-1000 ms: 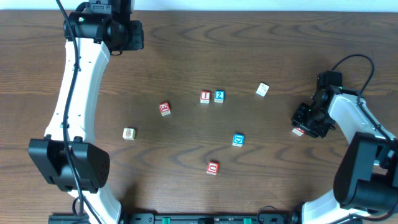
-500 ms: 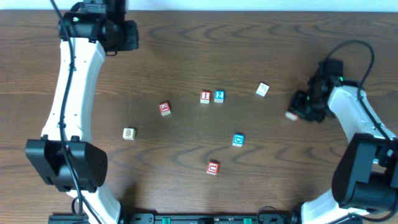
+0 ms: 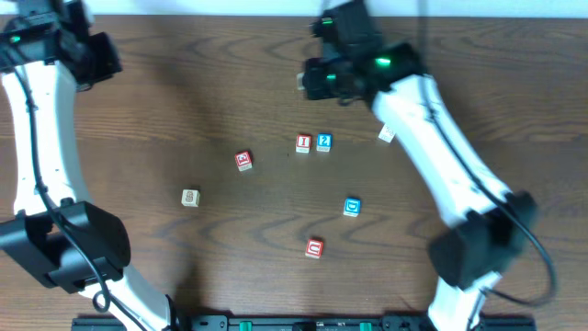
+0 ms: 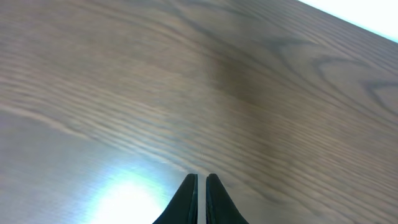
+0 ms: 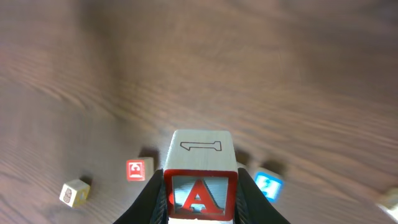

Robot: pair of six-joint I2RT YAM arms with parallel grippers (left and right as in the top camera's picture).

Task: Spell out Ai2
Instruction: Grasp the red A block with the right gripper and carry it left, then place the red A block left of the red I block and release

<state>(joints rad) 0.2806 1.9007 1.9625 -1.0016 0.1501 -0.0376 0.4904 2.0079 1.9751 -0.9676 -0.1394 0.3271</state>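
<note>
My right gripper (image 5: 200, 198) is shut on a wooden block with a red A (image 5: 200, 186) and holds it in the air over the back centre of the table (image 3: 312, 81). A red I block (image 3: 303, 143) and a blue 2 block (image 3: 323, 142) sit side by side at mid-table, in front of the held block. The 2 block also shows in the right wrist view (image 5: 268, 185); the I block is mostly hidden behind the A block there. My left gripper (image 4: 200, 182) is shut and empty over bare wood at the far back left (image 3: 96, 57).
Loose blocks lie about: a red one (image 3: 243, 161), a tan one (image 3: 190, 198), a blue one (image 3: 352, 208), another red one (image 3: 314, 248), and a white one (image 3: 387, 135) partly under my right arm. The table's back edge runs just behind both grippers.
My right arm has swung from the right side of the table to the back centre, carrying the A block. My left arm has moved further left.
</note>
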